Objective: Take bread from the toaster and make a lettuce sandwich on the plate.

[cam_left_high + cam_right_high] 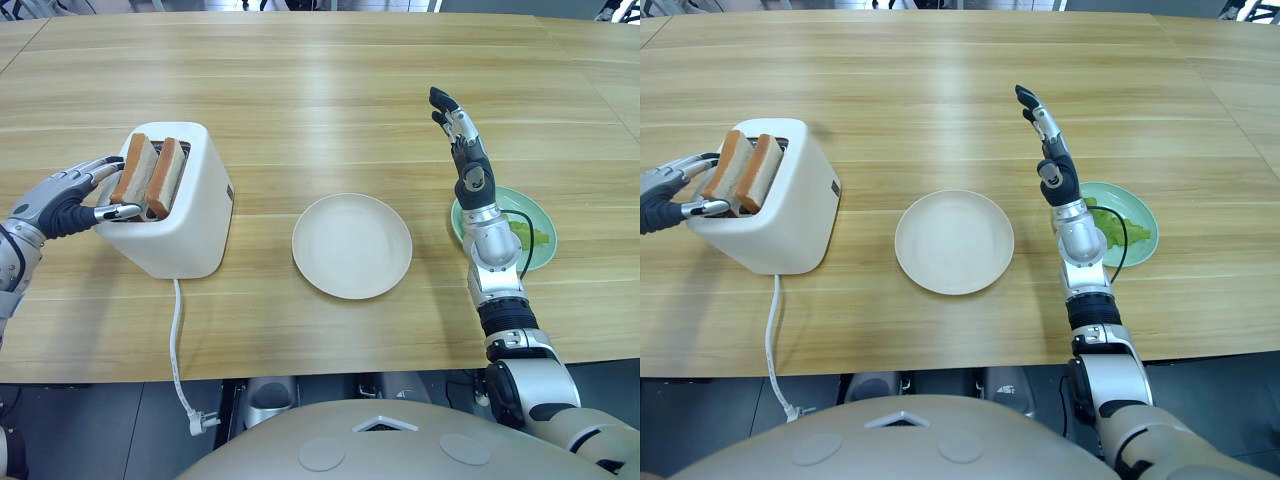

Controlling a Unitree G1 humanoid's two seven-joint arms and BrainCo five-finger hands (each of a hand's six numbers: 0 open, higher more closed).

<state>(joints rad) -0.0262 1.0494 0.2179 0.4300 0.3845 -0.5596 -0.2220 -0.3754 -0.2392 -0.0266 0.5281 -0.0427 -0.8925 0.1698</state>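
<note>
- Where the tabletop (330,90) runs out at the view's left margin, the left robot hand (70,195) sits against the toaster's left side. Its fingers are open around the left slice (133,170), one at the slice's far edge and one at its near edge.
- The white toaster (190,220) stands near the tabletop's front edge. The left slice and the right slice (167,178) both stick up out of its slots, leaning leftward.
- Its cord (178,340) crosses the front edge and hangs down, with the plug (203,424) dangling below.
- The cream plate (352,246) lies between the toaster and the right arm, apart from both, with wood showing all round its rim.
- The right robot hand (460,135) is raised above the tabletop, fingers straight and apart, holding nothing.
- The green plate (540,210) with the lettuce (530,238) lies near the front edge; the right forearm covers its left part.
- A wide stretch of wood lies behind all of them.
</note>
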